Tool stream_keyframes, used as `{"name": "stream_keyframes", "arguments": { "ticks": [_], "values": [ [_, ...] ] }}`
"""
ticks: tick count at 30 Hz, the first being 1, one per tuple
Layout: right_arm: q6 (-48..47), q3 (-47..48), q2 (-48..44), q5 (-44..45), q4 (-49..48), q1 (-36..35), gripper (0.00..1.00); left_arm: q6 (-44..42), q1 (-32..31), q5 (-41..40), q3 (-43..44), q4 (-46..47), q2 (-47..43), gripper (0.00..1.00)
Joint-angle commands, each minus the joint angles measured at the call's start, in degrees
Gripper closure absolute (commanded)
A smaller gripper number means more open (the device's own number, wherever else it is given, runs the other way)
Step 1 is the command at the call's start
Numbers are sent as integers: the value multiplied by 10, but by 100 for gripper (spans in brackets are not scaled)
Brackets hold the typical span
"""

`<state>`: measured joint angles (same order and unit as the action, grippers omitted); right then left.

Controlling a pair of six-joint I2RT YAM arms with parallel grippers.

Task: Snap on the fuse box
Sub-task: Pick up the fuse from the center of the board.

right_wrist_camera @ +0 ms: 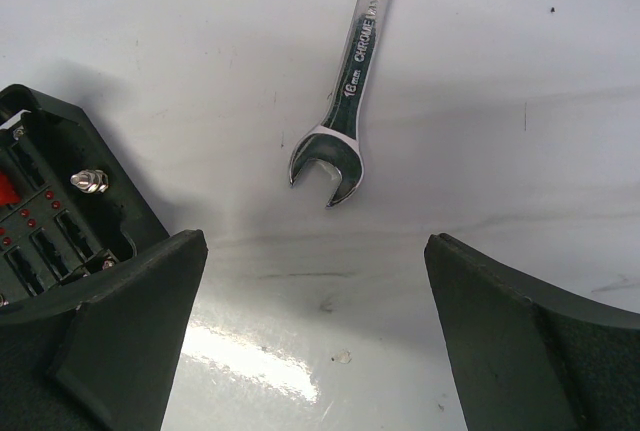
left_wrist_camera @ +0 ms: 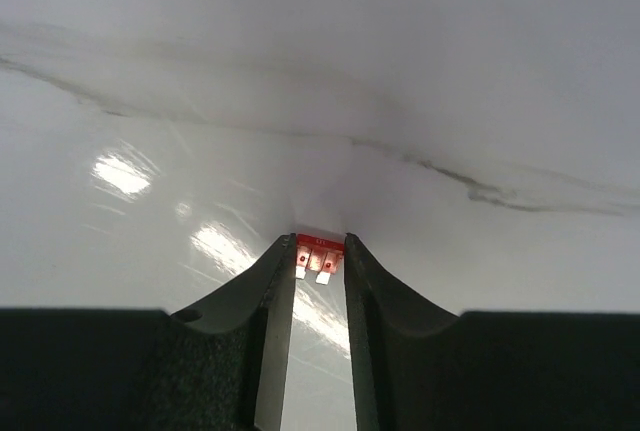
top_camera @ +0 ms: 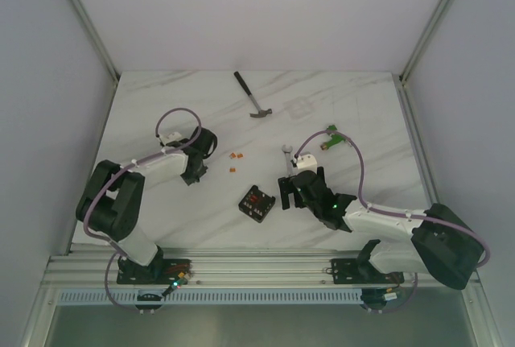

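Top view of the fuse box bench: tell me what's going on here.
The left gripper has a small red fuse pinched between its fingertips, off to the left of the fuse box. The right gripper stands wide open and holds nothing, with one finger right beside the box and a wrench lying just ahead. A few loose orange fuses lie on the table between the left gripper and the box.

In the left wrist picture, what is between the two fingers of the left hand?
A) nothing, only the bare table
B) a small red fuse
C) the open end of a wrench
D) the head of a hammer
B: in the left wrist view a small red fuse, its two metal blades showing, sits right between the fingertips of the left hand and touches both.
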<state>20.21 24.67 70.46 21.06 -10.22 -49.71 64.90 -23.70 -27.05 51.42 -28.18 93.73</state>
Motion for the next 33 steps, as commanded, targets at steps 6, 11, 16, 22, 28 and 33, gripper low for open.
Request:
{"name": "stream_keyframes", "arguments": {
  "ticks": [6,11,16,22,28,33],
  "values": [
    [2,-6,0,18,-14,-2,1,-36,-71,78,37,-36,49,67],
    [6,-11,-6,24,-14,-2,1,-57,-107,83,92,-35,66,68],
    [8,-17,-18,20,-31,6,1,-87,-133,93,141,-20,93,68],
    [10,-22,-39,-12,-39,41,1,-134,-161,101,199,-5,126,68],
    [16,-17,-44,-57,-50,71,1,-173,-177,140,242,27,153,67],
    [30,-20,-34,-110,-97,93,2,-189,-181,158,246,61,158,66]
  ]
}}
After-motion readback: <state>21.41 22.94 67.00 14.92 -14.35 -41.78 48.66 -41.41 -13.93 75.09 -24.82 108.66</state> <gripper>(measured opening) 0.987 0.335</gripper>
